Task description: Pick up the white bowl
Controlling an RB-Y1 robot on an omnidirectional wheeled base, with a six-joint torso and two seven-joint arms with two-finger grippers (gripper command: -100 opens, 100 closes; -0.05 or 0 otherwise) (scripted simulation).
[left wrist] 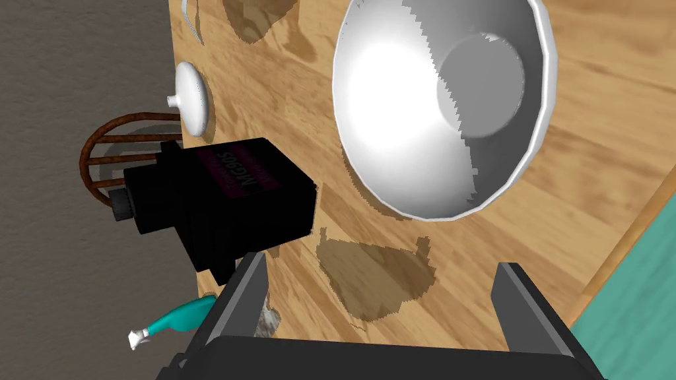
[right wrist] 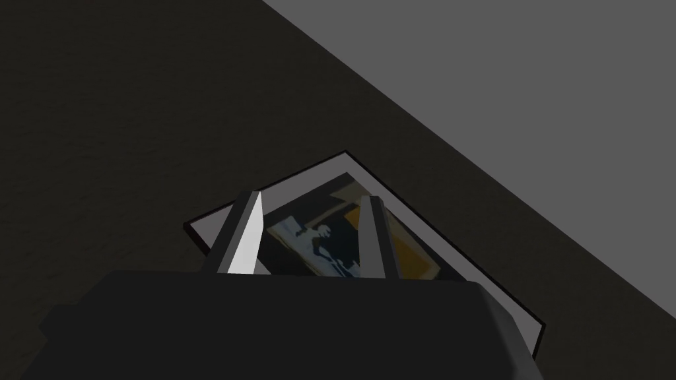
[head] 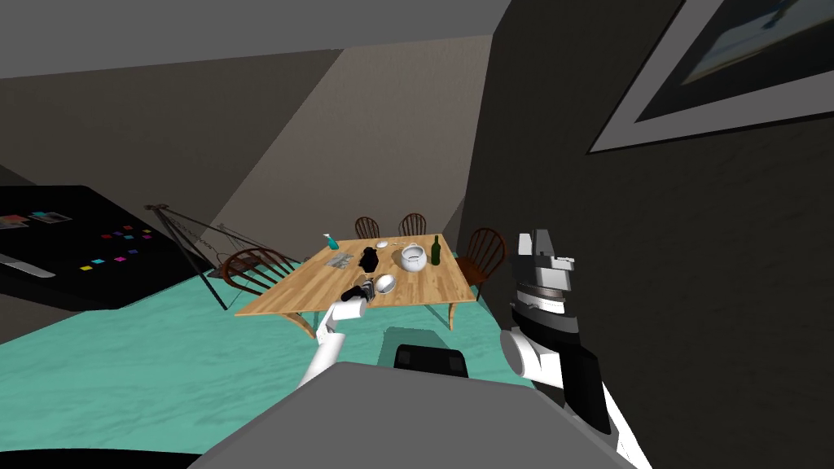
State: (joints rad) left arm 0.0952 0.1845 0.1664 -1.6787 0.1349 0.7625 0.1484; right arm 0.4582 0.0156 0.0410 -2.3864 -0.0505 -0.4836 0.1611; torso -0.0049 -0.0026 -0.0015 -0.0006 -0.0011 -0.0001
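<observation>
The white bowl (head: 385, 283) sits near the front edge of the wooden table (head: 432, 287). In the left wrist view the bowl (left wrist: 442, 105) is empty, and it lies just beyond the fingertips of my left gripper (left wrist: 383, 290), a little to one side. That gripper is open, with bare tabletop between its fingers. In the head view my left gripper (head: 368, 290) hovers right beside the bowl. My right gripper (head: 538, 243) is raised by the dark wall on the right; its fingers (right wrist: 245, 237) stand apart and hold nothing.
A black box (left wrist: 224, 191) lies close to one left finger, with a white lid (left wrist: 193, 99) and a teal spray bottle (left wrist: 178, 316) beyond it. A white pot (head: 414, 257) and a green bottle (head: 436, 250) stand further back. Wooden chairs (head: 256, 269) ring the table.
</observation>
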